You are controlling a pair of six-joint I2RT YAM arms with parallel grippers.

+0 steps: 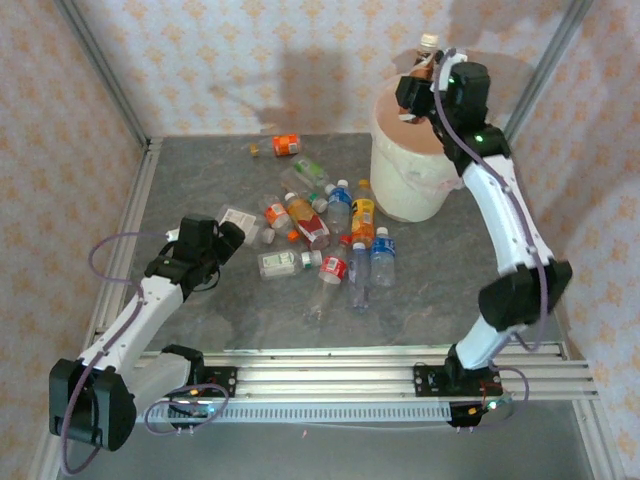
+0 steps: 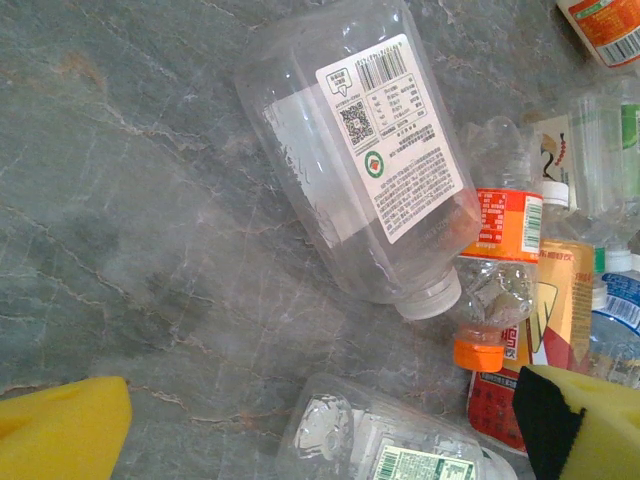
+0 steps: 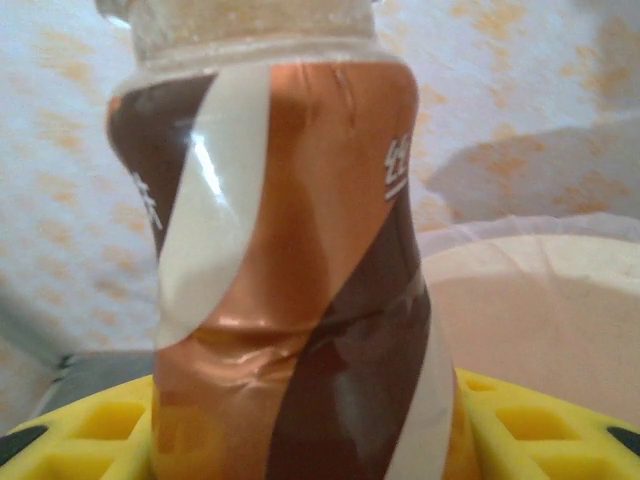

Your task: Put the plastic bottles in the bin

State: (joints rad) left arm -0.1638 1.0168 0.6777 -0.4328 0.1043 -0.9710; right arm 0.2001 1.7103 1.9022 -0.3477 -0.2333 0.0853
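A robot's right gripper (image 1: 421, 72) is clamped on a small plastic bottle with a brown, copper and white label (image 3: 290, 250). It holds the bottle upright, pale cap uppermost, over the large round white plastic bin (image 1: 400, 195) at the far right of the grey marbled table (image 1: 190, 180). In the right wrist view its yellow fingers (image 3: 520, 420) press on the bottle's lower body from both sides, with the bin's rim and pinkish inside just behind. The remaining clear plastic bottles (image 1: 312, 228), with red, orange, blue and green labels, lie jumbled on their sides in the middle of the table, left of the bin. One orange-labelled bottle (image 1: 285, 145) lies apart, farther back. The left gripper (image 1: 232, 238) hangs at the left edge of the pile with its yellow fingers spread wide and nothing between them. Just beyond it lies a wide clear bottle with a white barcode label (image 2: 350, 170).
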